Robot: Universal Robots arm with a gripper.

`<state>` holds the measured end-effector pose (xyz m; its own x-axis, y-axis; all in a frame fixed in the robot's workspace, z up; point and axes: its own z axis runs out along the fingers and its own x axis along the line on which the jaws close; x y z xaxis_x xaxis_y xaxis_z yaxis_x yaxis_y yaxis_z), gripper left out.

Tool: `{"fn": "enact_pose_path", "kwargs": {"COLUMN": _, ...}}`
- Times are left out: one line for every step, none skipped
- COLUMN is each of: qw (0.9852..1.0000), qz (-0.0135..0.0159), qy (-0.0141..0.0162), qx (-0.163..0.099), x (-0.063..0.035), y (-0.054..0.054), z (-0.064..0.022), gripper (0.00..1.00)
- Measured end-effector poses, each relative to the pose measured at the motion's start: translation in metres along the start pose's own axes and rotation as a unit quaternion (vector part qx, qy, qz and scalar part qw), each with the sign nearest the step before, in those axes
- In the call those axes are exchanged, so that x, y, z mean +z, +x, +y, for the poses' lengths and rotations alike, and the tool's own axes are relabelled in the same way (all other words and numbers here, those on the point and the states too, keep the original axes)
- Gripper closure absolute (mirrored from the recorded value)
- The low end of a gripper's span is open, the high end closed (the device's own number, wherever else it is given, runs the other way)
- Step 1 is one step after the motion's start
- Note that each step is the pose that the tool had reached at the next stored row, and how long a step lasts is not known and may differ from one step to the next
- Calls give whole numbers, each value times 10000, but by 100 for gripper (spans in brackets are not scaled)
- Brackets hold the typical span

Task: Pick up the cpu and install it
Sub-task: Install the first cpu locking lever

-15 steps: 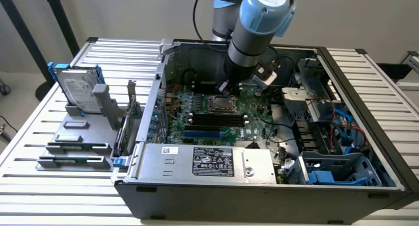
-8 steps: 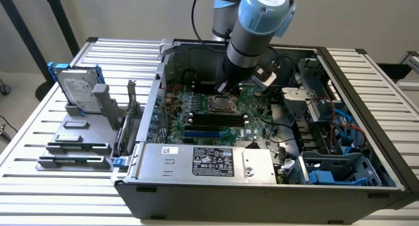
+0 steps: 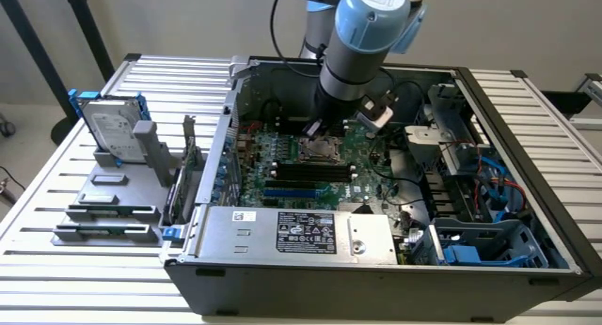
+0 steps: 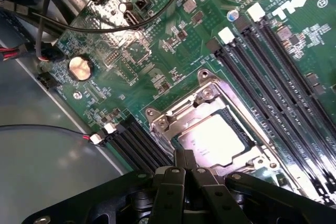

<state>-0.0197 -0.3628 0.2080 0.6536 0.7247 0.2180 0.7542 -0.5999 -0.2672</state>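
The cpu (image 4: 215, 140), a flat square chip with a shiny silver top, lies flat inside the metal socket frame (image 4: 178, 116) on the green motherboard (image 4: 157, 45). My gripper (image 4: 185, 156) hovers right at the socket's edge, its two thin fingers pressed together with nothing between them. In the exterior view the arm reaches down into the open computer case, and the gripper (image 3: 318, 131) sits just above the socket (image 3: 320, 150) in the middle of the board.
Black memory slots (image 4: 273, 77) run beside the socket. A coin battery (image 4: 80, 67) and black cables (image 4: 105, 27) lie farther off. The power supply (image 3: 301, 233) fills the case front. A hard drive with blue bracket (image 3: 111, 127) and grey blocks (image 3: 103, 198) stand at the exterior view's left.
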Motion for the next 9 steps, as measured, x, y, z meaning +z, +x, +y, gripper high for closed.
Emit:
{"fn": "enact_pose_path", "kwargs": {"qw": 10000, "qz": 0, "qy": 0, "qx": 0, "x": -15, "y": -14, "z": 4, "gripper": 89}}
{"fn": "enact_pose_path", "kwargs": {"qw": 10000, "qz": 0, "qy": -1, "qx": 1, "x": -29, "y": -28, "z": 7, "gripper": 89}}
{"fn": "enact_pose_path", "kwargs": {"qw": 10000, "qz": 0, "qy": -1, "qx": 1, "x": -44, "y": -42, "z": 10, "gripper": 89}}
{"fn": "enact_pose_path", "kwargs": {"qw": 10000, "qz": -1, "qy": -1, "qx": 1, "x": -58, "y": -56, "z": 13, "gripper": 89}}
{"fn": "enact_pose_path", "kwargs": {"qw": 10000, "qz": 0, "qy": 0, "qx": 0, "x": -71, "y": -69, "z": 16, "gripper": 89}}
{"fn": "enact_pose_path", "kwargs": {"qw": 10000, "qz": 0, "qy": 0, "qx": 0, "x": -85, "y": -83, "z": 19, "gripper": 89}}
{"fn": "enact_pose_path", "kwargs": {"qw": 10000, "qz": 0, "qy": 0, "qx": 0, "x": -99, "y": -98, "z": 22, "gripper": 89}}
{"fn": "enact_pose_path", "kwargs": {"qw": 10000, "qz": 0, "qy": -1, "qx": 0, "x": -112, "y": -112, "z": 24, "gripper": 89}}
{"fn": "enact_pose_path", "kwargs": {"qw": 10000, "qz": 0, "qy": 0, "qx": 0, "x": -124, "y": -125, "z": 27, "gripper": 89}}
